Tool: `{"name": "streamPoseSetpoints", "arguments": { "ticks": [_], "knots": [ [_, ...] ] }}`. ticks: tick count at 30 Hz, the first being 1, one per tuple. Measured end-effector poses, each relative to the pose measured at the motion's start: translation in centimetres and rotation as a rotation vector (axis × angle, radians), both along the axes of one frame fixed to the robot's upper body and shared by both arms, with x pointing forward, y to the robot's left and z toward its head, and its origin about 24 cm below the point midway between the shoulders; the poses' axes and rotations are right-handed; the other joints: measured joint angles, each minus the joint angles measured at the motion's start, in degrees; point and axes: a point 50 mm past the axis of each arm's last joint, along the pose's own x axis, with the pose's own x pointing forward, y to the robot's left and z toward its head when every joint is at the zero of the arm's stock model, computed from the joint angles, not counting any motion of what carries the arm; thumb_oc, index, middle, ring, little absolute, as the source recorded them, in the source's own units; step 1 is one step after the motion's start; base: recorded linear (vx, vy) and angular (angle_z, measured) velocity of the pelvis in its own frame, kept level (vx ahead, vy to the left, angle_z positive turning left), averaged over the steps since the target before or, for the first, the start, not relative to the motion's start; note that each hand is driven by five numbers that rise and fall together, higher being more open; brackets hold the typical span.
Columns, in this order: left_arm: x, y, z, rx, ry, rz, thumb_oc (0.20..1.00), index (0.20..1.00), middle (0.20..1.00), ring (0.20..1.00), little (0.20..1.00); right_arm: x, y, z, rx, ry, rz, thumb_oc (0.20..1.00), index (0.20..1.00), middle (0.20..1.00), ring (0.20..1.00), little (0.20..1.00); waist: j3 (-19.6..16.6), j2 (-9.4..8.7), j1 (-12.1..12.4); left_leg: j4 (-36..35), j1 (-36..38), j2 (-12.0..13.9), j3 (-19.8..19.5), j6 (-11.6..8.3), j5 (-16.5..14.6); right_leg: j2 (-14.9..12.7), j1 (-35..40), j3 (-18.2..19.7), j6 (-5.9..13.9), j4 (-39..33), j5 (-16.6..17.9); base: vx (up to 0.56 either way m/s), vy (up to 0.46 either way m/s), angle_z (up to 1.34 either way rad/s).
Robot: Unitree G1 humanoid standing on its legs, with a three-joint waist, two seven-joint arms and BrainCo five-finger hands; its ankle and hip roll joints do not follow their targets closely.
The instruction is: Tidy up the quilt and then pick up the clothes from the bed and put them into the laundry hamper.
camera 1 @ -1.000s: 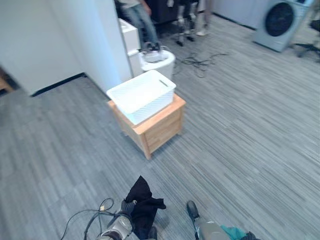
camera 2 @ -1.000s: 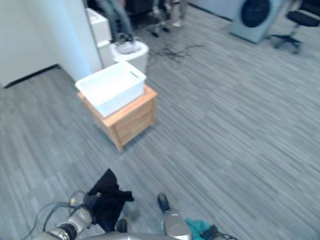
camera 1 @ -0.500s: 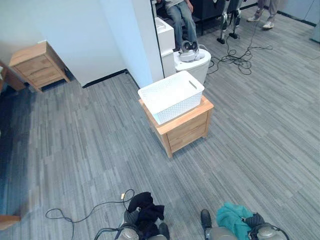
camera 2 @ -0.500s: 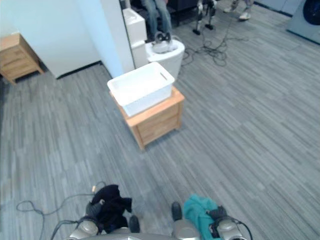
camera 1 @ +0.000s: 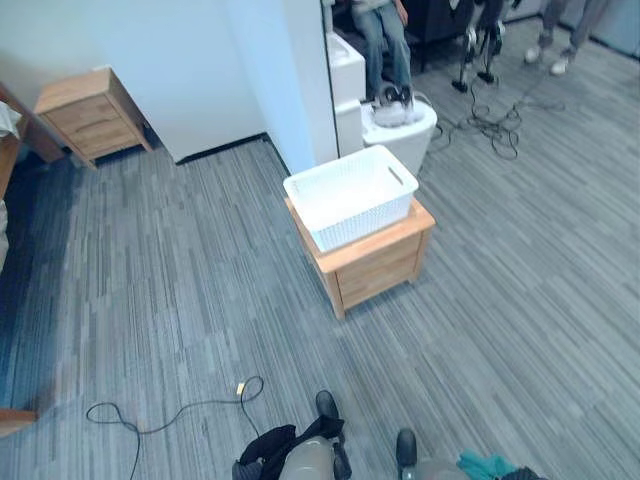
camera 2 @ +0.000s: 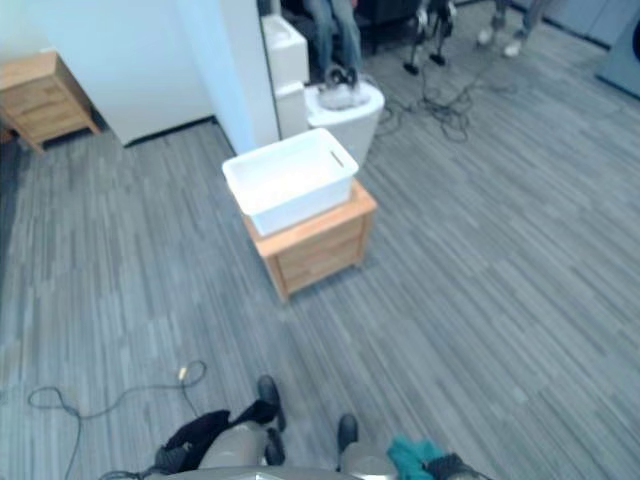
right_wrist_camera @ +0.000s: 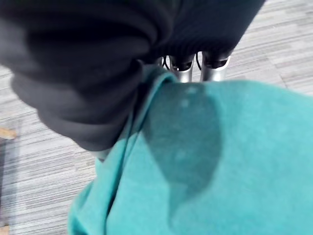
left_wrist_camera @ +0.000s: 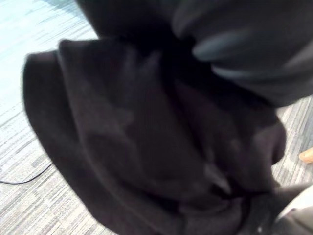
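The black garment (camera 1: 268, 447) and teal garment (camera 2: 412, 457) now sit lower, at six o'clock; the left hand grips the black one, the right hand the teal. The white hamper (camera 1: 350, 196) on its wooden cabinet (camera 1: 375, 262) holds twelve o'clock.

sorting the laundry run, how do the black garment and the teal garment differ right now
The black garment is dark and hangs at the left hand's side; the teal garment is bright blue-green and sits at the right hand. In the head views more of the black garment shows than of the teal one. Both are crumpled cloth, off the floor and short of the white hamper on its wooden cabinet.
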Motion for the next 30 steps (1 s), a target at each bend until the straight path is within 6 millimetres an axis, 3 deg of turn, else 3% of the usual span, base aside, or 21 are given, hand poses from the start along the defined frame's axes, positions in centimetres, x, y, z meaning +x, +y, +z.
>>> {"name": "streamPoseSetpoints", "arguments": {
  "ticks": [1,2,3,4,5,6,7,8,10,12,13,14,16,17,19,20,22,24,26,28,30],
  "knots": [
    [-0.4,0.0,-0.1,-0.002,0.018,0.002,0.200,0.200,0.200,0.200,0.200,0.0,0.1,0.0,-0.002,0.007,0.023,0.200,0.200,0.200,0.200,0.200,-0.53,-0.25,0.14,3.36,-0.34,-0.14,-0.90,1.01,-1.34,-0.47,0.57,0.38,1.23,0.00,-0.79,0.34,0.071,-0.36],
    [-1.7,-0.3,-0.3,-0.010,0.053,0.001,0.200,0.200,0.200,0.200,0.200,-0.5,-0.3,0.0,-0.013,0.020,0.030,0.200,0.200,0.200,0.200,0.200,-3.45,1.10,0.22,2.39,0.00,0.42,-1.33,1.24,-4.72,0.32,0.48,0.40,3.28,0.67,-2.18,0.23,0.053,-0.11],
    [-1.7,-0.2,-0.3,-0.002,0.066,-0.048,0.200,0.200,0.200,0.200,0.200,-0.2,0.1,-0.1,-0.004,0.011,0.027,0.200,0.200,0.200,0.200,0.200,-3.15,1.05,-0.31,1.52,1.47,0.03,-0.77,3.78,-3.19,-0.66,-2.70,0.08,6.91,10.50,-5.44,0.30,0.067,0.22],
    [-1.4,0.1,-0.2,0.003,0.051,-0.063,0.200,0.200,0.200,0.200,0.200,-0.4,0.7,-0.2,0.012,0.011,0.027,0.200,0.200,0.200,0.200,0.200,-3.43,0.69,-0.62,0.14,2.79,-0.52,-0.53,6.01,-1.28,-1.19,-5.85,0.43,8.11,21.44,-9.64,0.19,0.033,0.34],
    [-0.5,0.3,0.0,0.010,0.030,-0.082,0.200,0.200,0.200,0.200,0.200,-0.3,1.1,-0.3,0.025,0.002,0.028,0.200,0.200,0.200,0.200,0.200,-2.99,-0.72,-1.18,-0.49,3.89,-1.81,-1.06,5.98,-1.34,-1.07,-9.36,2.62,9.91,30.56,-8.06,0.35,0.077,0.69],
    [-0.8,1.3,0.3,0.033,0.029,-0.112,0.200,0.200,0.200,0.200,0.200,1.0,2.3,-0.2,0.059,-0.061,0.046,0.200,0.200,0.200,0.200,0.200,-2.28,-1.12,-3.17,-1.82,4.94,-2.35,-1.60,8.24,0.18,-1.57,-16.93,5.20,12.84,46.14,-7.42,0.16,0.044,0.67],
    [0.4,1.6,0.6,0.044,-0.005,-0.126,0.200,0.200,0.200,0.200,0.200,1.3,2.8,-0.1,0.074,-0.085,0.050,0.200,0.200,0.200,0.200,0.200,-2.22,-1.94,-3.57,-2.14,6.02,-3.16,-2.42,8.50,0.07,-2.42,-19.17,6.15,13.71,48.80,-6.93,0.41,-0.014,0.70],
    [1.2,2.1,1.0,0.061,-0.040,-0.169,0.200,0.200,0.200,0.200,0.200,2.7,3.3,0.3,0.089,-0.140,0.066,0.200,0.200,0.200,0.200,0.200,-1.53,-3.09,-2.94,-3.33,7.45,-4.29,-1.58,9.67,1.01,-3.81,-22.63,5.70,12.69,52.75,-7.54,0.25,-0.060,0.39],
    [2.6,2.3,1.4,0.070,-0.087,-0.185,0.200,0.200,0.200,0.200,0.200,4.3,3.4,1.0,0.089,-0.206,0.077,0.200,0.200,0.200,0.200,0.200,-1.14,-2.43,-3.28,-3.53,9.09,-5.08,-3.33,9.74,0.18,-4.69,-23.09,4.48,11.27,47.74,-8.45,0.35,-0.136,0.49],
    [4.6,2.6,2.1,0.081,-0.154,-0.192,0.200,0.200,0.200,0.200,0.200,5.9,3.1,1.8,0.084,-0.290,0.059,0.200,0.200,0.200,0.200,0.200,-0.68,-1.44,-3.25,-4.85,10.84,-6.21,-6.51,8.68,0.26,-5.02,-18.94,3.53,11.15,30.18,-8.48,0.45,-0.294,0.82],
    [5.9,2.6,2.5,0.087,-0.192,-0.192,0.200,0.200,0.200,0.200,0.200,6.5,2.7,2.3,0.090,-0.336,0.017,0.200,0.200,0.200,0.200,0.200,-0.78,-1.23,-3.76,-5.01,10.20,-6.94,-8.19,8.44,-0.01,-5.13,-15.91,4.97,11.93,15.78,-7.46,0.31,-0.257,0.83],
    [6.7,3.0,3.0,0.108,-0.226,-0.183,0.200,0.200,0.200,0.200,0.200,7.9,2.6,3.0,0.086,-0.390,0.012,0.200,0.200,0.200,0.200,0.200,-0.18,-1.51,-3.84,-5.00,10.27,-7.81,-9.54,8.54,-0.07,-6.09,-15.32,5.58,11.82,9.18,-5.59,0.31,-0.294,0.73],
    [7.1,3.0,3.0,0.112,-0.236,-0.172,0.200,0.200,0.200,0.200,0.200,9.3,1.9,4.1,0.089,-0.472,-0.058,0.200,0.200,0.200,0.200,0.200,0.17,-0.63,-5.69,-4.87,10.33,-8.31,-12.94,8.57,-0.99,-6.50,-13.64,10.90,12.11,-0.19,-0.80,0.34,-0.317,0.78],
    [7.2,3.0,3.0,0.109,-0.243,-0.143,0.200,0.200,0.200,0.200,0.200,9.9,1.5,4.8,0.081,-0.519,-0.062,0.200,0.200,0.200,0.200,0.200,0.41,0.08,-6.77,-4.98,10.79,-8.21,-14.76,8.21,-1.19,-6.81,-13.34,12.89,11.85,-0.15,2.16,0.35,-0.326,1.02],
    [5.7,3.9,2.7,0.123,-0.206,-0.106,0.200,0.200,0.200,0.200,0.200,10.0,1.2,5.5,0.073,-0.561,-0.057,0.200,0.200,0.200,0.200,0.200,0.19,-1.04,-7.35,-5.11,13.15,-8.39,-15.83,6.95,-2.03,-8.27,-11.58,11.91,12.20,-0.15,4.29,0.24,-0.304,0.51],
    [3.9,4.7,2.4,0.136,-0.164,-0.071,0.200,0.200,0.200,0.200,0.200,10.2,1.0,6.0,0.066,-0.590,-0.057,0.200,0.200,0.200,0.200,0.200,-0.20,-2.35,-7.05,-5.13,15.00,-8.05,-16.06,5.05,-3.60,-8.68,-10.14,10.24,12.30,-0.14,7.73,0.23,-0.387,0.04],
    [2.3,4.2,1.8,0.121,-0.121,-0.060,0.200,0.200,0.200,0.200,0.200,11.1,-0.7,7.4,0.013,-0.649,-0.053,0.200,0.200,0.200,0.200,0.200,-0.42,-0.51,-7.14,-5.06,15.54,-5.34,-15.35,3.82,-4.21,-6.02,-10.15,9.22,10.12,-0.13,11.04,0.30,-0.381,-0.10],
    [0.3,2.6,0.9,0.067,-0.086,0.017,0.200,0.200,0.200,0.200,0.200,13.4,-3.2,11.7,-0.096,-0.792,0.046,0.200,0.200,0.200,0.200,0.200,-0.20,2.53,-6.79,-4.76,15.90,-2.25,-12.85,1.83,-4.02,-2.95,-10.26,8.85,8.18,0.21,10.99,0.18,-0.223,-0.26],
    [-0.6,1.9,0.6,0.050,-0.061,0.027,0.200,0.200,0.200,0.200,0.200,15.0,-4.4,14.7,-0.183,-0.888,0.106,0.200,0.200,0.200,0.200,0.200,0.11,2.44,-6.86,-3.66,16.48,-1.59,-10.99,-0.03,-2.34,-2.62,-9.13,8.58,7.41,0.23,10.77,0.03,-0.207,0.01],
    [-0.3,1.5,0.5,0.050,-0.063,0.005,0.200,0.200,0.200,0.200,0.200,16.3,-5.5,19.6,-0.326,-1.026,0.232,0.200,0.200,0.200,0.200,0.200,0.84,1.35,-7.64,4.37,12.29,-1.26,-10.27,-1.30,-1.84,-3.38,-6.94,5.15,5.80,0.05,9.16,0.07,-0.191,0.59],
    [0.2,1.0,0.5,0.042,-0.071,-0.034,0.200,0.200,0.200,0.200,0.200,17.5,-5.6,25.5,-0.444,-1.211,0.337,0.200,0.200,0.200,0.200,0.200,1.30,1.17,-8.04,6.89,9.86,-0.97,-4.94,-1.15,-0.76,-4.00,-5.76,1.99,4.16,-0.11,7.74,0.09,-0.108,0.85]
  ]
}}
